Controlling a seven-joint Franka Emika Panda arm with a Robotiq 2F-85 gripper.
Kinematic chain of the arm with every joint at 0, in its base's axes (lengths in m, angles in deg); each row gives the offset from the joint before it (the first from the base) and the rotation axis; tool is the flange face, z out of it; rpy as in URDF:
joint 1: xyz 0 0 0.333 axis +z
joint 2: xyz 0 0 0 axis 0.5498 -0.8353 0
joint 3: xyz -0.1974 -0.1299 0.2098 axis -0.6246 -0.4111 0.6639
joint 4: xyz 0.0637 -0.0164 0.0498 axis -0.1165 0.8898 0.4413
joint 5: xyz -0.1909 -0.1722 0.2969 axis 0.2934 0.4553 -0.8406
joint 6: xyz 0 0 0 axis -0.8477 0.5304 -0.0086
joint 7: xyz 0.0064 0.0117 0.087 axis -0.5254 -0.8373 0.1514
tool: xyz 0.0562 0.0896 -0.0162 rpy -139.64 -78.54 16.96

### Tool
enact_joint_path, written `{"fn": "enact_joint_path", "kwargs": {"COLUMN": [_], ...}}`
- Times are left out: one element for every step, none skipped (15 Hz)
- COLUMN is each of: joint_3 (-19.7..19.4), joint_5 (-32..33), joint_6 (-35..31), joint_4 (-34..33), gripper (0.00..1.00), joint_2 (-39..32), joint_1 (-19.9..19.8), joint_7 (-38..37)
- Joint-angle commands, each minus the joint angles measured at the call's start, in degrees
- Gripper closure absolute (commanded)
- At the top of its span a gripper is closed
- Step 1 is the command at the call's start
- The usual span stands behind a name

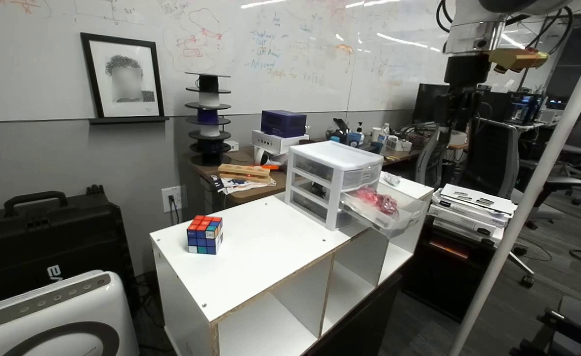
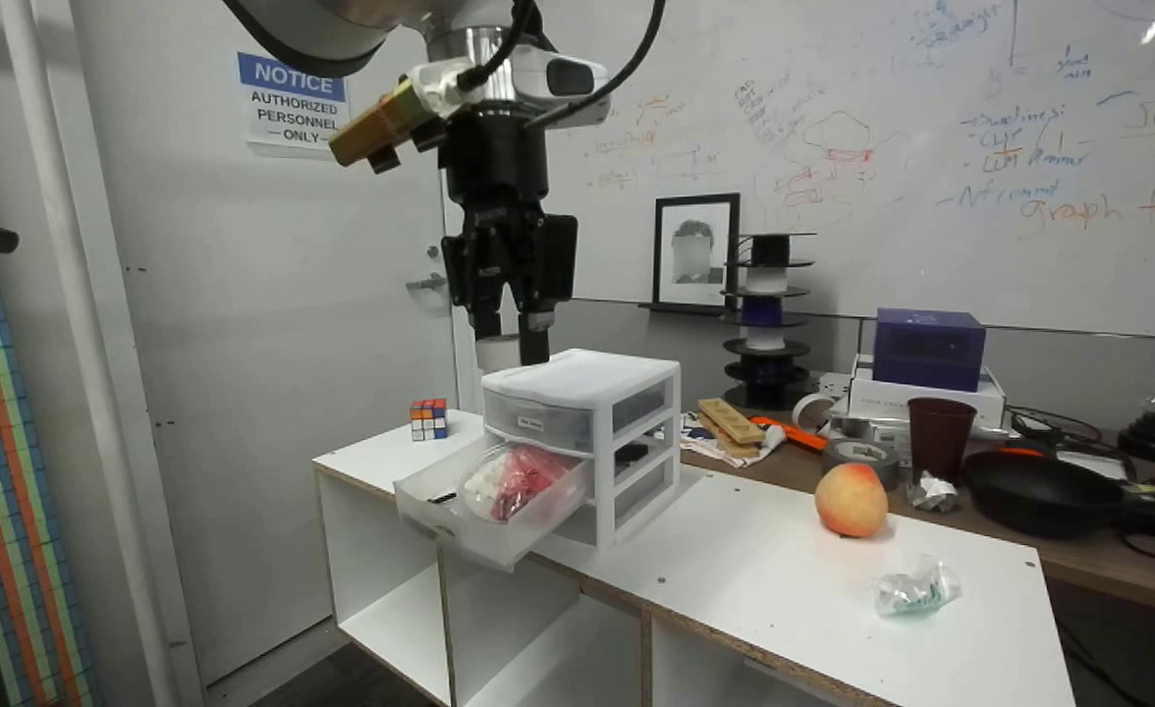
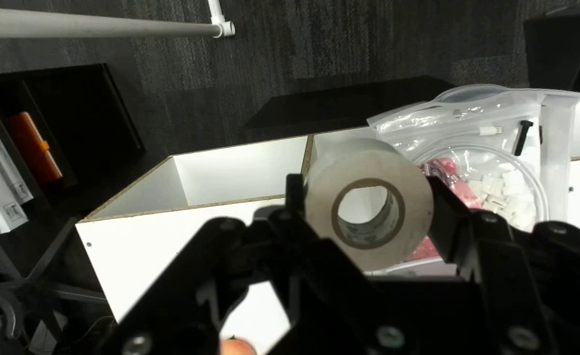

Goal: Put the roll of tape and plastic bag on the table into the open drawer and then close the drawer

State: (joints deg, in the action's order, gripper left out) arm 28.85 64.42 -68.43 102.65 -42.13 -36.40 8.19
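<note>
Found the Robotiq gripper (image 3: 369, 207) clamped across a roll of packing tape (image 3: 374, 235), with jaws at nine and three o'clock on its outer rim in the wrist view. Saw both held in the air, well apart from the open drawer (image 2: 550, 520) and at twelve o'clock from it in an exterior view. Noted the drawer jutting toward eight o'clock from a white plastic drawer unit (image 2: 587, 371), with crumpled red-pink plastic (image 2: 530, 479), a clear bag of small white pieces (image 3: 512, 197) and a small black strip (image 3: 523, 138) inside. Could not make out the pieces more exactly. Saw the unit standing on the white table (image 2: 754, 579), with a Rubik's Cube (image 2: 429, 419) well apart at nine o'clock. Located the crumpled plastic bag (image 2: 917, 589) on the tabletop at four o'clock from the unit, near a peach (image 2: 851, 503) at its eleven o'clock. Beyond, at three o'clock, picked out a brown desk (image 2: 1118, 562) with a roll of grey duct tape (image 2: 887, 475), a dark red cup (image 2: 941, 442) and a black frying pan (image 2: 1039, 496).
</note>
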Motion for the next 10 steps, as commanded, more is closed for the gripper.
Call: {"fn": "enact_joint_path", "kwargs": {"joint_3": [3.9,4.6,5.8,7.3,8.6,9.8,8.5,9.3,9.7,9.8], "joint_5": [-3.4,-4.1,-4.2,-3.8,-4.6,-5.0,-3.9,-4.0,-4.0,-4.0], "joint_6": [-6.6,-8.3,-10.2,-10.7,-9.9,-10.7,-10.0,-10.5,-10.7,-10.7], "joint_4": [-0.4,-0.3,-1.0,-2.3,-4.2,-5.7,-1.1,-2.2,-3.2,-4.0], "gripper": [0.66,0.66,0.66,0.66,0.66,0.66,0.41,0.41,0.41,0.41], "joint_2": [-4.6,-5.2,-7.1,-9.5,-12.4,-15.3,-10.0,-12.3,-14.1,-15.3], "joint_1": [2.1,2.4,2.9,3.9,5.0,6.3,4.9,6.0,6.8,7.2], "joint_7": [-4.9,-5.7,-6.8,-9.3,-11.1,-13.1,-10.4,-12.0,-13.0,-13.4]}}
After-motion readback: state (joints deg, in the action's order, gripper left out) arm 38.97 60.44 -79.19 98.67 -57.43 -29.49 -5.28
